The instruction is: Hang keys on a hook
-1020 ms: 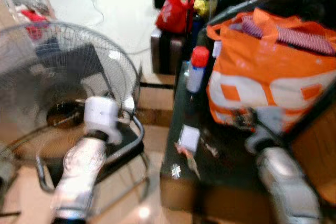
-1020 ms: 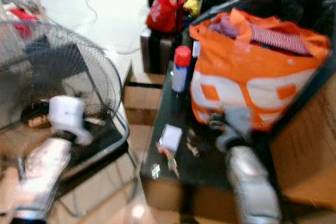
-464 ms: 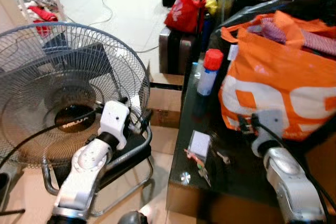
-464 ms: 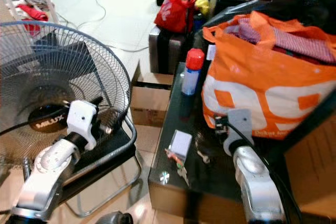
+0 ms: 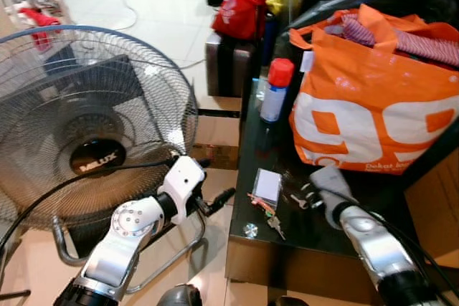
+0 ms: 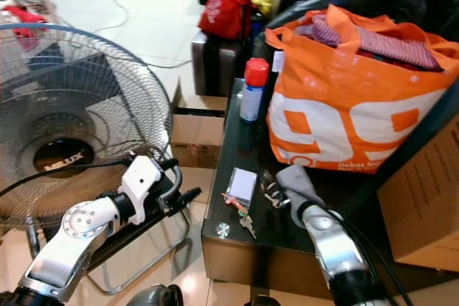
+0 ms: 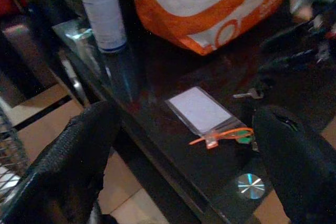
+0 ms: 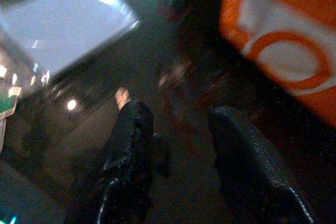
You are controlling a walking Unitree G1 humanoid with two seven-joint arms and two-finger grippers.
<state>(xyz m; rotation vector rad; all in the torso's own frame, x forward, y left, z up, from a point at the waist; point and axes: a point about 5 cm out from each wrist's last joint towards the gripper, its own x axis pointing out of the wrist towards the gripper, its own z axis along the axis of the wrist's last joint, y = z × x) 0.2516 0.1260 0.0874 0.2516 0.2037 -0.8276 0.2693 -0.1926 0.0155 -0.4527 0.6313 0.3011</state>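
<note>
You are at the start of the job: the keys [image 5: 272, 221] lie flat near the front edge of the dark glass table [image 5: 315, 249], untouched, and no hook can be seen anywhere in these pictures. The pick-up, the carry and the hanging are all left to do.

Nearest you, your left gripper [image 5: 215, 202] hangs off the table's left edge in front of the fan, its two fingers spread wide; its wrist camera looks between them at the keys' orange tag [image 7: 223, 136] and the plastic card sleeve [image 7: 198, 109] beside it. Your right gripper [image 8: 176, 129] is low over the glass, just to the right of the keys and close under the orange bag, with its fingers parted and nothing between them. The wrist view there is dim, so you cannot tell whether the tips touch the surface.

Further back stands the orange bag [image 5: 373, 112], and to its left the spray can with the red cap [image 5: 274, 91]. The fan [image 5: 86, 127] sits on the floor to the left, and a red bag [image 5: 237, 12] lies far behind.

Against the picture of half a second ago, your right arm has come further forward and down towards the keys, and the left gripper has turned towards the table. The whole view has shifted as well, so that is your head moving; the keys and sleeve lie where they lay.
</note>
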